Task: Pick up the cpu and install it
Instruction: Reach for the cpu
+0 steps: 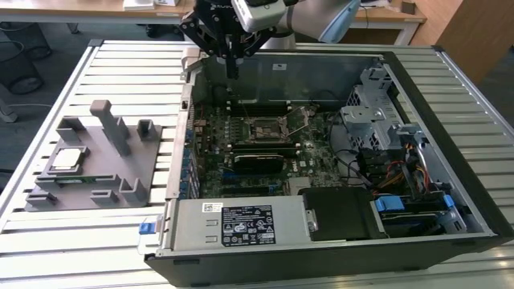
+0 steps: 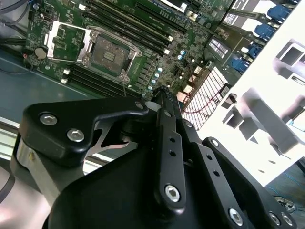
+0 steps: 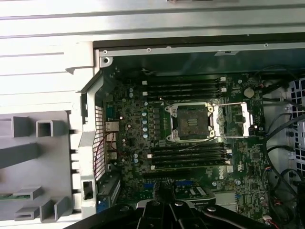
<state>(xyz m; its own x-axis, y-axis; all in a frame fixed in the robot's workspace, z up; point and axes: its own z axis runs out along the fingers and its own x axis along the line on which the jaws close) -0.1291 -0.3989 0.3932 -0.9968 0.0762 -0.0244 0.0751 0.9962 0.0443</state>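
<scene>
Silver-topped cpu (image 1: 66, 158) lies on the grey fixture (image 1: 108, 162), well apart from the closed, empty gripper (image 1: 233, 75).

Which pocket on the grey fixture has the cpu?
The shallow pocket at the exterior view's left of the grey fixture: the cpu lies flat there. The adjacent slot holds a green memory stick instead.

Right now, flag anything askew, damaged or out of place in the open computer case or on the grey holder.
Nothing stands out. The silver-topped square cpu lies flat on the grey holder; the motherboard's socket sits empty, its metal frame swung open.
</scene>
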